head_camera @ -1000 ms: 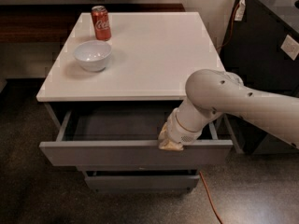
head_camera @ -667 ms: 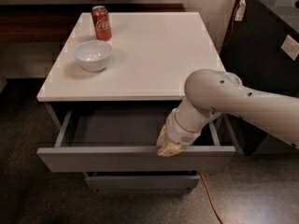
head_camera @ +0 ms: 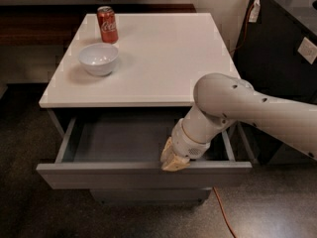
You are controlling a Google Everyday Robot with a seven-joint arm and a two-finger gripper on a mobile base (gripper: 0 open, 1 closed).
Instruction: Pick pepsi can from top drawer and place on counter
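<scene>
Camera view looks down from the front onto a grey drawer cabinet with its top drawer (head_camera: pixel 119 142) pulled well out, showing a dark grey floor inside and a flat handleless front panel along the near edge. The gripper (head_camera: pixel 174 160), tan in colour, sits at the top edge of that front panel, right of its middle, touching or just over the rim; whether it is open or closed, and whether it has hold of anything, cannot be told from this angle. The white arm (head_camera: pixel 237 105) reaches in from the right, its thick elbow joint hanging over the right part of the drawer and hiding that corner of the inside. The pepsi can does not show in the part of the drawer that can be seen. Above the drawer, the counter (head_camera: pixel 168 53) is a glossy white square top. A red Coca-Cola can (head_camera: pixel 107 25) stands upright near its far left corner, and a white bowl (head_camera: pixel 99 58) sits just in front of it, apart from the can. Below the open drawer, the front of a narrower grey drawer (head_camera: pixel 148 196) shows. An orange cable (head_camera: pixel 224 214) trails over the dark floor at the lower right, and a black cabinet (head_camera: pixel 290 53) stands to the right of the counter.
</scene>
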